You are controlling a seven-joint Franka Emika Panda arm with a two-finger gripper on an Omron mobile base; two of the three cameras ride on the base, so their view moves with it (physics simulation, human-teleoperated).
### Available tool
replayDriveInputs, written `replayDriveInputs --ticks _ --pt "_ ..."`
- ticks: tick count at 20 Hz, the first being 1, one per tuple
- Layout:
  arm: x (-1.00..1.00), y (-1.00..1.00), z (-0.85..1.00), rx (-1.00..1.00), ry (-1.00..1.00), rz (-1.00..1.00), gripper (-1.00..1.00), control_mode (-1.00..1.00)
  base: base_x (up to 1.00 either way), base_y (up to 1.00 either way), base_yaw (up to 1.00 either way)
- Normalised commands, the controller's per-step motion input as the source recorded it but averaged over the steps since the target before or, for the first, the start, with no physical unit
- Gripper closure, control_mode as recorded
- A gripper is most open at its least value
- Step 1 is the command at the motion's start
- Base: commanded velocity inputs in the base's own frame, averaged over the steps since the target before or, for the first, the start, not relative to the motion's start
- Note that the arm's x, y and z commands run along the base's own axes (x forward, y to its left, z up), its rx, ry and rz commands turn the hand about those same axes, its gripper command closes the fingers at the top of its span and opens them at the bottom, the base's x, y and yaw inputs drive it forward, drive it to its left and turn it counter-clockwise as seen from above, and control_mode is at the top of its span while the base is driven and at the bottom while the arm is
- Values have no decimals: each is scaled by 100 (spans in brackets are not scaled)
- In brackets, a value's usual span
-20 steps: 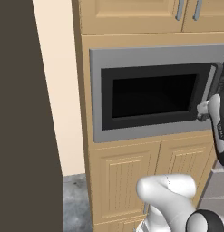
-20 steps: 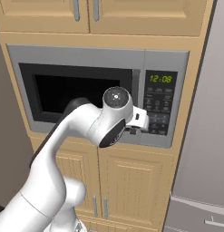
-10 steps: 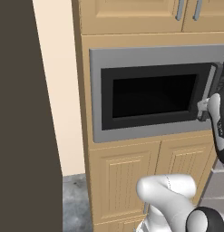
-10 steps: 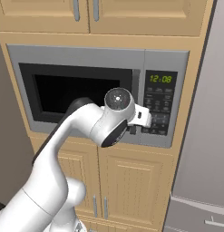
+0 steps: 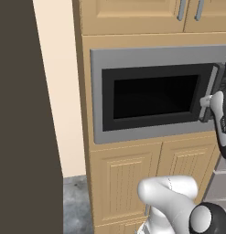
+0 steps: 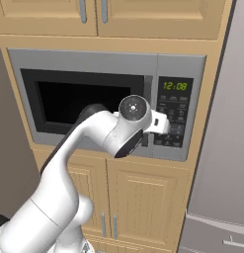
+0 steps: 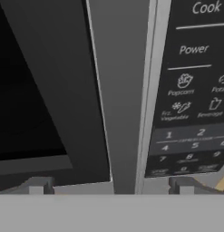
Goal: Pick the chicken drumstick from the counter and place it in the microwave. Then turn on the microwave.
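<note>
The microwave (image 5: pixel 153 98) (image 6: pixel 94 94) is built into light wooden cabinetry, and its black window door looks closed. Its dark keypad panel (image 6: pixel 175 118) (image 7: pixel 190 113) sits at its right, with a green clock lit above. My gripper (image 7: pixel 109 186) is open, its fingertips (image 7: pixel 37 186) spread wide, right in front of the door's grey handle strip (image 7: pixel 120 90) and the keypad's left edge. The arm's white wrist (image 6: pixel 134 109) covers the door's right end. The chicken drumstick and the counter are out of view.
Wooden cabinet doors stand above (image 6: pixel 94 15) and below (image 6: pixel 143 197) the microwave. A grey refrigerator (image 6: pixel 222 148) flanks it on the right. A dark tall panel (image 5: pixel 23 114) fills the left side.
The hand has edged slightly to the right, toward the keypad. The gripper stays open and the microwave door is unchanged.
</note>
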Motion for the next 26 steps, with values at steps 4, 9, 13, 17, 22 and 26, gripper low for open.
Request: replayDriveInputs --ticks 4,9,13,17,22,26 --pt "14 -10 7 0 -8 0 -100 -100 0 0 0" --pt "13 -6 8 0 -6 0 -100 -100 0 0 0" --pt "17 -3 4 0 -4 0 -100 -100 0 0 0" --pt "18 0 0 0 -4 0 -100 -100 0 0 0" --pt "19 -2 0 0 -2 0 -100 -100 0 0 0" --pt "15 -4 0 0 -3 0 -100 -100 0 0 0"
